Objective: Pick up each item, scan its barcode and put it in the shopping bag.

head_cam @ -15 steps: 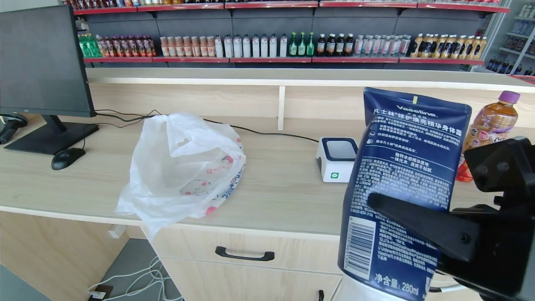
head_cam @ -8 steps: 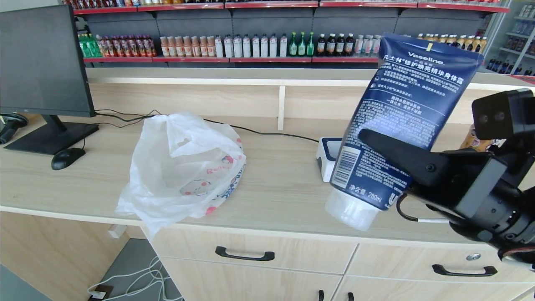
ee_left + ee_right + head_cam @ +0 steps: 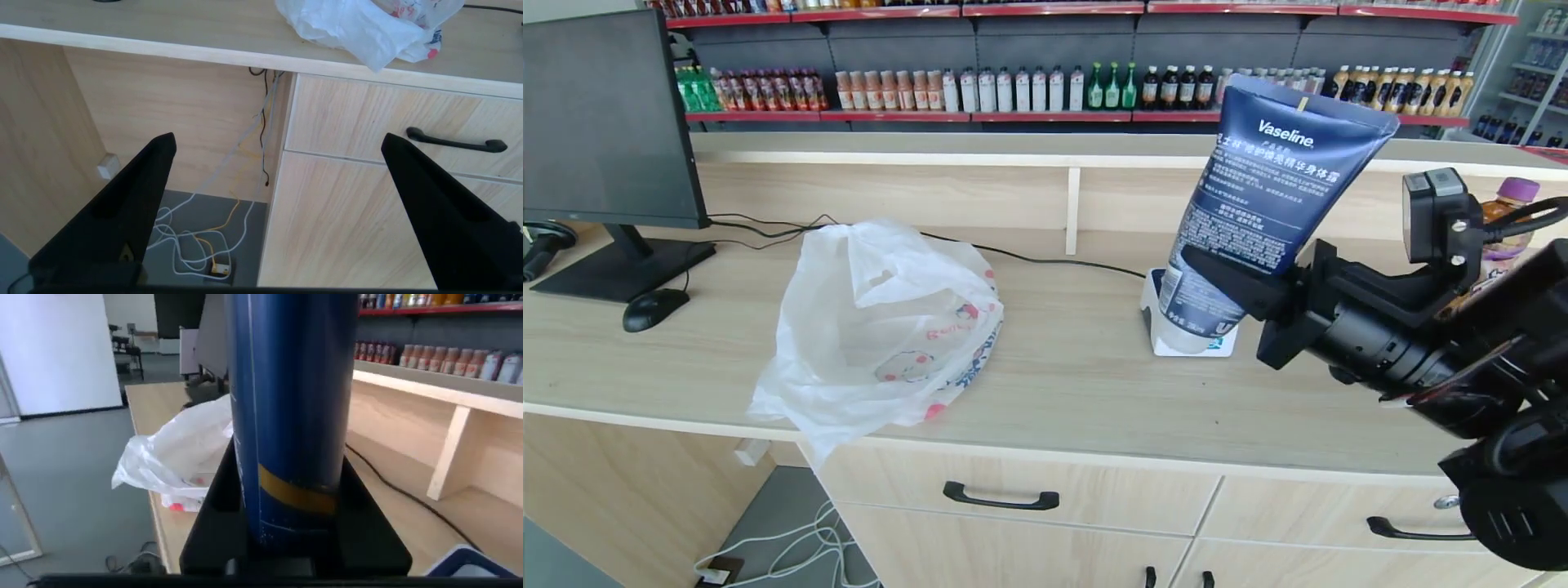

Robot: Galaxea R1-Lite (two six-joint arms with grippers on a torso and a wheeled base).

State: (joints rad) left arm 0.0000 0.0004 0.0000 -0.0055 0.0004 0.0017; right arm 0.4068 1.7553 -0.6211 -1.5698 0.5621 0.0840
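Over scanner (image 3: 1152,325) — tube (image 3: 1278,188) cap indistinct, perhaps touching.

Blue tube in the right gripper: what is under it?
The white scanner stands on the counter under the blue tube. The tube's lower end covers its window; whether they touch is unclear.

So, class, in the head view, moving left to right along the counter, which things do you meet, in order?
monitor → mouse → shopping bag → blue tube, held up off the surface → bottle with the purple cap
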